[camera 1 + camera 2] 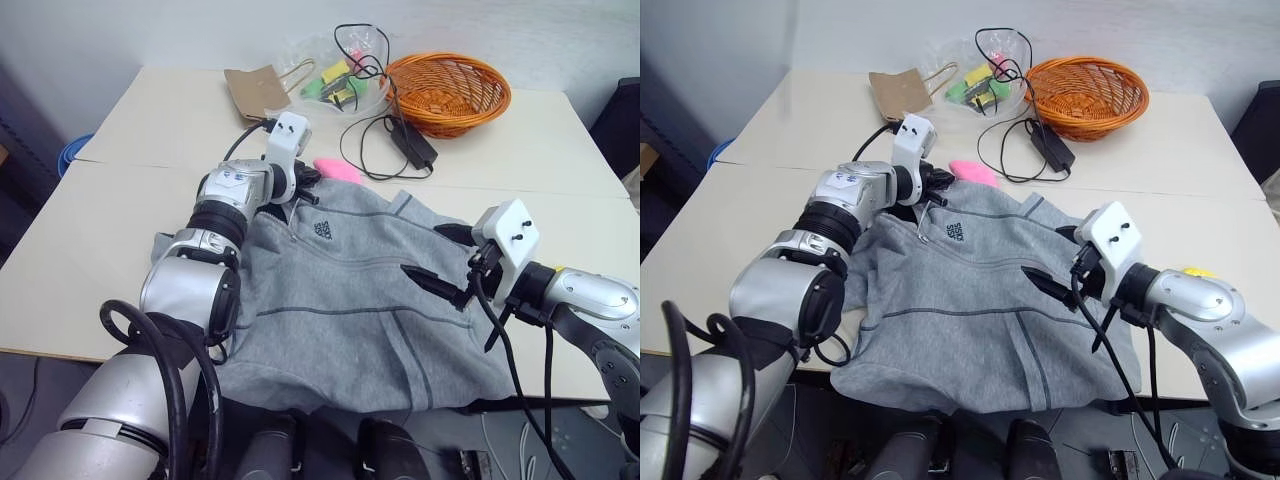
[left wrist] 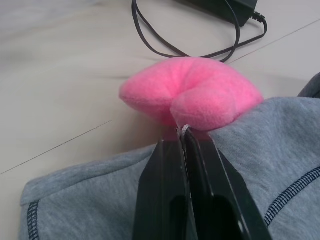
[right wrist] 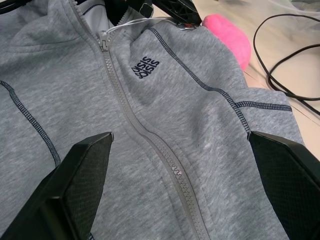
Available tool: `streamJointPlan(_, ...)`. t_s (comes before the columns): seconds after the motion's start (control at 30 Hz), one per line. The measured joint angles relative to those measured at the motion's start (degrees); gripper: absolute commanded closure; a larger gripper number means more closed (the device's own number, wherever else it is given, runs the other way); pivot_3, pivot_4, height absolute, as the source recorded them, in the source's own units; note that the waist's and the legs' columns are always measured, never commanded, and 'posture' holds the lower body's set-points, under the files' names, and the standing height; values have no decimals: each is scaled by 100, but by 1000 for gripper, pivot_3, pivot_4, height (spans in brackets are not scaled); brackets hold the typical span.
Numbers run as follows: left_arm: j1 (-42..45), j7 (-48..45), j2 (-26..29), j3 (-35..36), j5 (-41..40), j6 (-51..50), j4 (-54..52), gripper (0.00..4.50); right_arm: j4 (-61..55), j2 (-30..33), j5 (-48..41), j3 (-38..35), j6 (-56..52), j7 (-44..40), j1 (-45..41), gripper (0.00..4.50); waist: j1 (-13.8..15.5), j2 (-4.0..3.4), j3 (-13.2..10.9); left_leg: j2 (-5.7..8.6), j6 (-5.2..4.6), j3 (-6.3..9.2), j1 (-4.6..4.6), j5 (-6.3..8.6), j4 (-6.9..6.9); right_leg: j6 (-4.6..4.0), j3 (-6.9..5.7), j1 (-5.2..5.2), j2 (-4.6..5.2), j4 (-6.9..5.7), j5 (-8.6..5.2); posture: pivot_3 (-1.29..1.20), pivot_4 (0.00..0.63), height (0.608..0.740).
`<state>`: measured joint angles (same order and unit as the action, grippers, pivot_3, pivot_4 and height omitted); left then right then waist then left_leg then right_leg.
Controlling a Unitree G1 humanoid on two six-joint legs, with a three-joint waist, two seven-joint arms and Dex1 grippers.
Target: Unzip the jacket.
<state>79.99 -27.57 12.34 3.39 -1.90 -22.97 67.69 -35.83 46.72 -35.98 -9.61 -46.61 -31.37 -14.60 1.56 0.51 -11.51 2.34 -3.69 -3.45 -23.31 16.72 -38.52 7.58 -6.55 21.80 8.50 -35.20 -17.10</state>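
- The jacket [image 1: 350,310] is light heathered grey, with darker grey stitched seam lines and a small dark chest logo [image 1: 322,229].
- A soft bright pink thing [image 1: 338,170] sits at its collar.
- The basket [image 1: 447,92] is orange wicker.
- The table [image 1: 90,250] is pale cream.
- A black cable [image 1: 372,150] and black power brick [image 1: 412,142].
- A brown paper bag [image 1: 258,90].
- The end effector fingers [image 3: 75,185] are black, finely cross-hatched.

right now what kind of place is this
Probably a lab or office workspace, not a home: pale tables pushed together, a jacket laid flat for handling, and loose props behind it, a wicker basket and a power adapter with cable.
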Motion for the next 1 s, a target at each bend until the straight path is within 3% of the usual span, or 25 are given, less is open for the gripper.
streamJointPlan(0.2,-28,-181,154,450,-484,92,-960,4359,4,0,-6,-2,-1,0,-18,0,-6,0,0,-1,1,0,0,1,1,0,2,2,0,0,0,0,150,740)
streamJointPlan(0.43,-879,-506,326,643,-1159,-1005,-3245,4359,20,0,-10,-15,-1,-9,-32,0,-14,-1,0,-2,2,0,2,0,0,0,7,0,-2,-3,0,0,150,740)
streamJointPlan(0.57,-1498,-474,427,625,-1362,-1640,-4287,3535,34,0,-8,-12,-1,-21,-52,0,-7,0,0,-2,2,1,2,0,-3,0,9,0,-3,-4,0,0,150,740)
streamJointPlan(0.73,-2107,-1067,451,665,-2486,-2517,-6161,2072,56,-11,-6,-7,1,-27,-78,0,0,0,0,-2,5,16,0,2,-13,0,26,-11,-4,2,0,0,150,740)
streamJointPlan(0.8,-2435,-1741,660,410,-3222,-2969,-7225,1382,77,-15,-2,0,4,-40,-72,0,-22,-2,1,-5,10,16,10,5,-12,-2,38,-19,-7,3,-1,0,150,740)
streamJointPlan(0.93,-2684,-2407,816,-292,-3687,-3205,-7847,125,133,-15,-1,0,7,-67,-63,0,-8,-3,1,-8,12,18,14,5,-27,-3,39,-27,-12,-4,-1,0,150,740)
streamJointPlan(1.0,-2773,-2766,1155,-893,-3547,-3155,-7844,24,158,-14,4,-6,9,-73,-31,0,-15,-5,3,-8,13,7,23,5,-23,-3,38,-27,-13,-9,-2,0,150,740)
